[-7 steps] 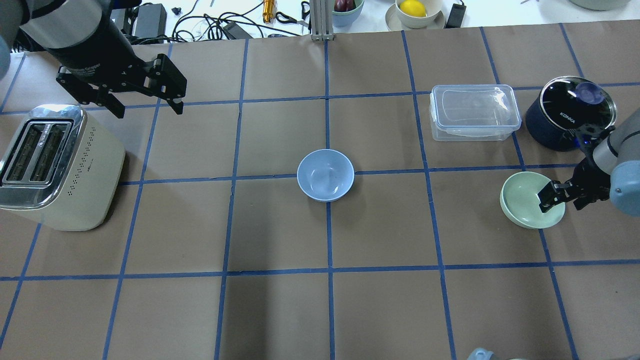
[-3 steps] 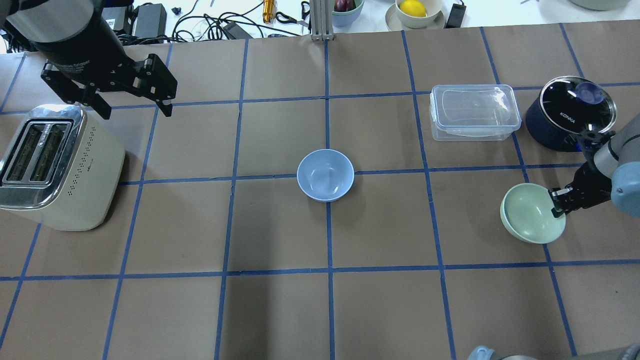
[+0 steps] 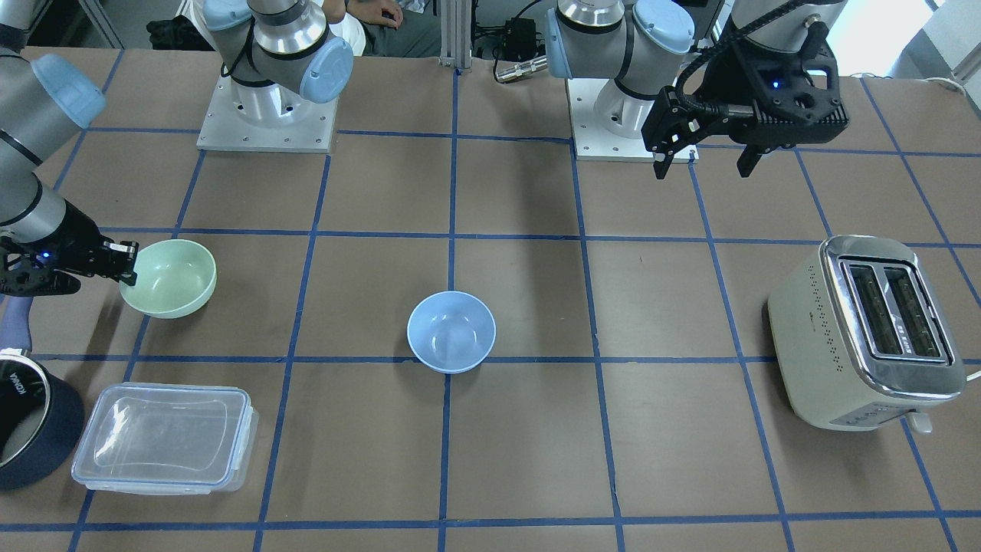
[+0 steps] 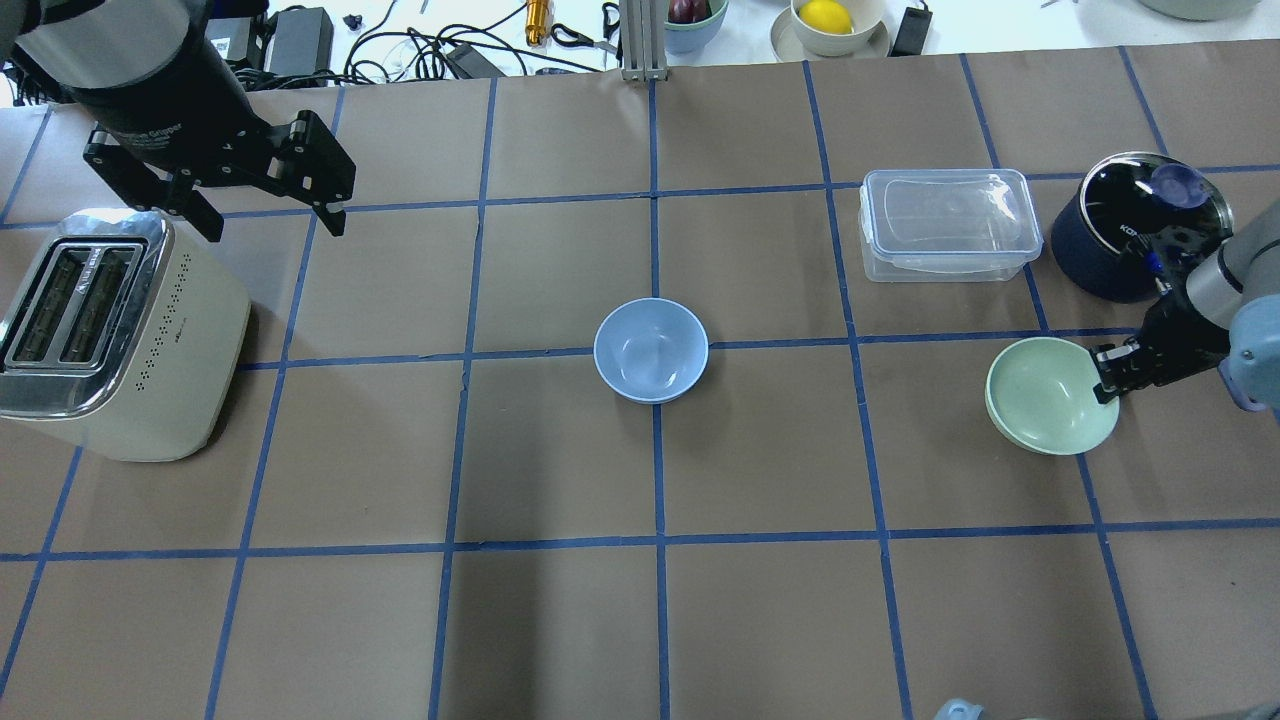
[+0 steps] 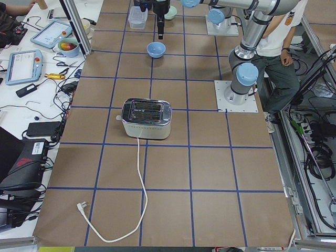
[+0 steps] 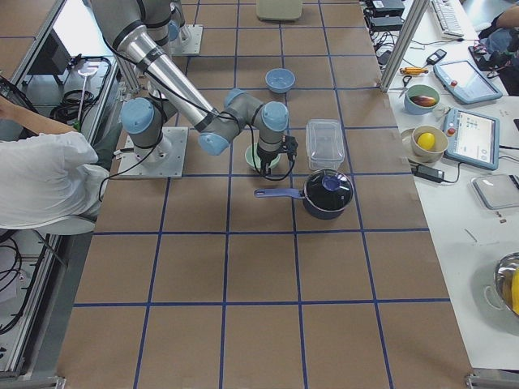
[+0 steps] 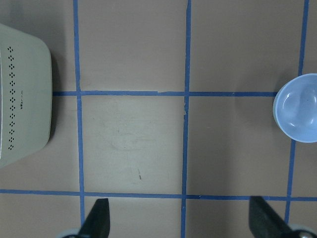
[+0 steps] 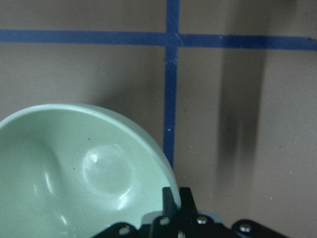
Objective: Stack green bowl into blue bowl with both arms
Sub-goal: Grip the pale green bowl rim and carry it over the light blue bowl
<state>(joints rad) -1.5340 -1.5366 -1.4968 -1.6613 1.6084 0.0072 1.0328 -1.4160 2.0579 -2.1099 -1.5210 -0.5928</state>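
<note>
Green bowl (image 4: pixel 1045 400) tilts, its rim pinched in the right hand (image 4: pixel 1106 375).

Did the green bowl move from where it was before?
Yes. The green bowl, held by the right pincer, has shifted slightly towards the blue bowl, and its rim now reaches the tape line near the saucepan.

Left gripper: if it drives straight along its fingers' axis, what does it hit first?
Likely only the brown paper-covered table: the open left gripper points down at bare paper, between the cream metal toaster and pale blue plastic bowl. Height unclear.
</note>
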